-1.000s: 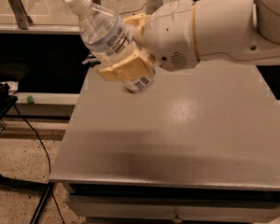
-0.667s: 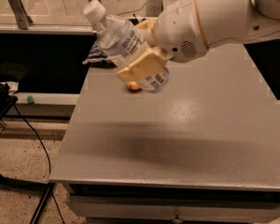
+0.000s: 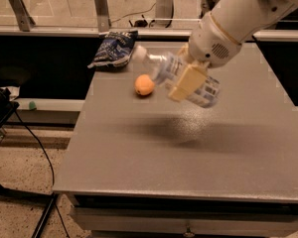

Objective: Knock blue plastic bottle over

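Note:
The blue plastic bottle (image 3: pixel 176 73) is clear with a white cap and a pale blue-and-white label. It is held nearly horizontal above the grey table (image 3: pixel 188 148), cap pointing left toward the orange ball (image 3: pixel 144 85). My gripper (image 3: pixel 188 76) is shut around the bottle's middle, a tan finger (image 3: pixel 187 82) across its front. The white arm comes in from the upper right. The bottle casts a shadow on the table below, so it appears to be off the surface.
A dark blue foil snack bag (image 3: pixel 114 48) lies at the table's far left corner, behind the ball. A rail with metal posts (image 3: pixel 100 6) runs behind the table. A black cable (image 3: pixel 35 138) hangs at the left.
The arm has swung down and right with the bottle. The bottle has tipped from a steep tilt to nearly horizontal. The ball and the snack bag have come into view.

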`<action>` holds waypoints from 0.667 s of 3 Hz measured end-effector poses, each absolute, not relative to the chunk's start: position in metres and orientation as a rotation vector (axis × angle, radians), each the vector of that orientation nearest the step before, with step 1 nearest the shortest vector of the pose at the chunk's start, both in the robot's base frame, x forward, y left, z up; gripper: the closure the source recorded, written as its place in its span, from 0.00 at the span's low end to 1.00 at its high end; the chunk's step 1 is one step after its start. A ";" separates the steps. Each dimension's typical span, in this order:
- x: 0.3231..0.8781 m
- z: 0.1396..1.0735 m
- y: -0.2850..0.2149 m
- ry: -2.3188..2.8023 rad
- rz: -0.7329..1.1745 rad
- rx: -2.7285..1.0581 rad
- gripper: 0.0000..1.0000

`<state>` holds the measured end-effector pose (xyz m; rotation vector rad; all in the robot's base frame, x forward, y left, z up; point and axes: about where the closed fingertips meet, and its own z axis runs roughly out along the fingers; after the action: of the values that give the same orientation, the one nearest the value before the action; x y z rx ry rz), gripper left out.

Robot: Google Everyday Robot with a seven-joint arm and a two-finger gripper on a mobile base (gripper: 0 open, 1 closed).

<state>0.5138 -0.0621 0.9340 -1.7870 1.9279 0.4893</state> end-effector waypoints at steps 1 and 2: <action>0.467 0.896 -0.111 2.129 0.412 -1.975 1.00; 0.418 0.873 -0.128 2.239 0.367 -2.087 0.86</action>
<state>0.4180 -0.1285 0.8727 -2.0866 2.2393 0.3673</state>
